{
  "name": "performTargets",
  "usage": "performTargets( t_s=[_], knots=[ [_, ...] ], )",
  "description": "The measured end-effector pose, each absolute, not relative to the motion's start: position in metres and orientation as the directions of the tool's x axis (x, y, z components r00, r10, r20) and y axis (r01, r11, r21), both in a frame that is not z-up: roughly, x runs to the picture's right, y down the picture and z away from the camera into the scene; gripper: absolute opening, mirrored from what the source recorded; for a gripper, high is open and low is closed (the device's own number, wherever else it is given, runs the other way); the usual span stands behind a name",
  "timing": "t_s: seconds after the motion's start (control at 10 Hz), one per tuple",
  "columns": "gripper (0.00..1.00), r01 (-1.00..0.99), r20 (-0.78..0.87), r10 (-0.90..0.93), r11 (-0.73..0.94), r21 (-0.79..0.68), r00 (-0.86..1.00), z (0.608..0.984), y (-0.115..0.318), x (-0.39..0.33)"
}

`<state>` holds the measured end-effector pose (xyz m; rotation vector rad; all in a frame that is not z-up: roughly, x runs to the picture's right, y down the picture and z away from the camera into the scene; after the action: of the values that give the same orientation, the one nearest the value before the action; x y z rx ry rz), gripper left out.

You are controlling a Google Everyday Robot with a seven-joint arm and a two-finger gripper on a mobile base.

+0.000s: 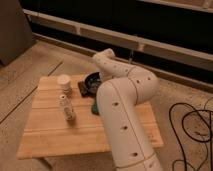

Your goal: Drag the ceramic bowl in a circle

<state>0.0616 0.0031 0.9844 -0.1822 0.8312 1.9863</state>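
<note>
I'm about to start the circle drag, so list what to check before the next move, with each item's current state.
1. Gripper at the ceramic bowl: ok, it is down at the bowl's right side.
2. Hold on the bowl: cannot tell, the arm hides it.
3. Room for the circle: not ok, the dark block lies right beside the bowl.
4. White cup: ok, upright and apart from the bowl.
5. Table margin: not ok, the bowl sits near the far edge.

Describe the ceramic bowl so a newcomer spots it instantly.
On the wooden table, look along the far edge, where the gripper reaches down. The ceramic bowl sits there: round, shallow, dark, unlike the white cup and small dark block beside it.
</note>
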Motion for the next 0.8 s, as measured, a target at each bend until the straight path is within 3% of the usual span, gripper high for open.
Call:
performTargets(
  t_s=[0.5,0.8],
  knots=[
    [0.0,-0.625,-0.312,0.613,-0.397,0.672,-0.726,0.98,0.011,0.139],
    [0.0,-0.652,-0.334,0.651,-0.334,0.68,-0.682,1.005,-0.007,0.12]
  ],
)
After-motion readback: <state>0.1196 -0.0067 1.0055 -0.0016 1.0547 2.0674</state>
